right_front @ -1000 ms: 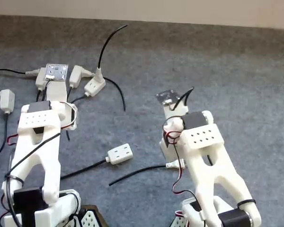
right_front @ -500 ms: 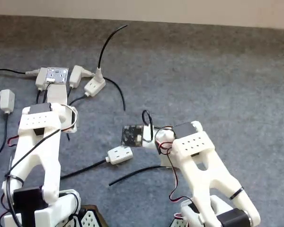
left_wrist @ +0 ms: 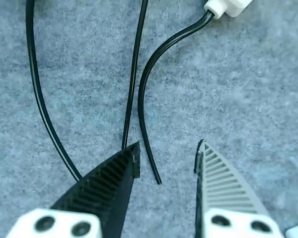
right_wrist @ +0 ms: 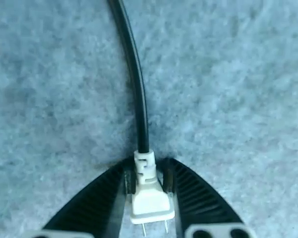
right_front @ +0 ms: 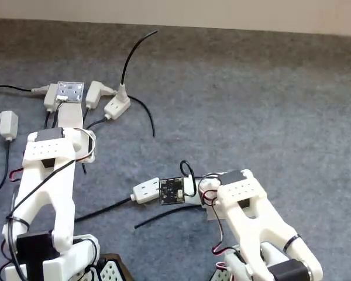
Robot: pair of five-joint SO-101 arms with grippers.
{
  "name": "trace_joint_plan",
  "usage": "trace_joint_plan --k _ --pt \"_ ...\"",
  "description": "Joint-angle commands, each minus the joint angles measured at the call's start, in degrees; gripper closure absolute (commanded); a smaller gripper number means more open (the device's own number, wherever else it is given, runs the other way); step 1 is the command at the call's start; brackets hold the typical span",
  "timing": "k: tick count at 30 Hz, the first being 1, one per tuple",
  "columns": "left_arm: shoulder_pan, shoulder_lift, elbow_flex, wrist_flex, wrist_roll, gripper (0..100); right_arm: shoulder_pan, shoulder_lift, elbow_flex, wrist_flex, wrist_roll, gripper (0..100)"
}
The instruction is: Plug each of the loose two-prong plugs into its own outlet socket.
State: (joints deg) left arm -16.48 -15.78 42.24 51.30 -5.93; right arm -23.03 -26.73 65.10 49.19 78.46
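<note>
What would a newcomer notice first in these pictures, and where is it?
The right gripper clamps a white two-prong plug, prongs toward its wrist. In the high view that arm stoops beside a white outlet socket. The left gripper hangs open above loose black cords.

A white two-prong plug [right_wrist: 150, 198] on a black cord [right_wrist: 131, 74] is clamped in the right hand [right_wrist: 149, 173]. A white outlet socket [right_front: 146, 191] is laid flat near the bench's front middle. Further white sockets [right_front: 117, 105] are clustered at the far left.
</note>
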Motion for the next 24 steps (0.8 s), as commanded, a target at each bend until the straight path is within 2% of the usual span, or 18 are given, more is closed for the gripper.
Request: trace_joint_plan --k 1,6,9,13,16,18,20,24 --pt "0.04 -0.31 -0.22 -0.7 0.35 81 0.48 -0.04 0.75 -3.12 0.7 88.2" --pt "0.04 -0.31 -0.22 -0.7 0.35 81 -0.04 -0.13 3.74 -3.21 0.44 89.7" --pt "0.04 -0.31 -0.13 -0.7 0.35 81 -0.04 -0.13 5.67 -3.21 0.53 99.5" --pt "0.92 -0.22 0.84 -0.97 0.35 81 0.57 -0.66 5.93 -3.12 -1.05 99.2" --pt "4.79 -0.48 1.27 -0.7 0.18 81 1.8 -1.63 1.19 -2.68 -9.67 99.2" --pt "6.73 -1.19 -0.48 0.88 -3.43 80 3.12 -3.82 -5.32 0.31 -16.53 99.3" --pt "7.78 -2.77 -5.32 6.86 -7.65 80 3.56 -7.16 -13.14 5.67 -20.66 99.3" --pt "8.57 -9.27 -16.22 16.18 -7.91 80 3.12 -13.85 -28.88 17.8 -31.21 99.3"
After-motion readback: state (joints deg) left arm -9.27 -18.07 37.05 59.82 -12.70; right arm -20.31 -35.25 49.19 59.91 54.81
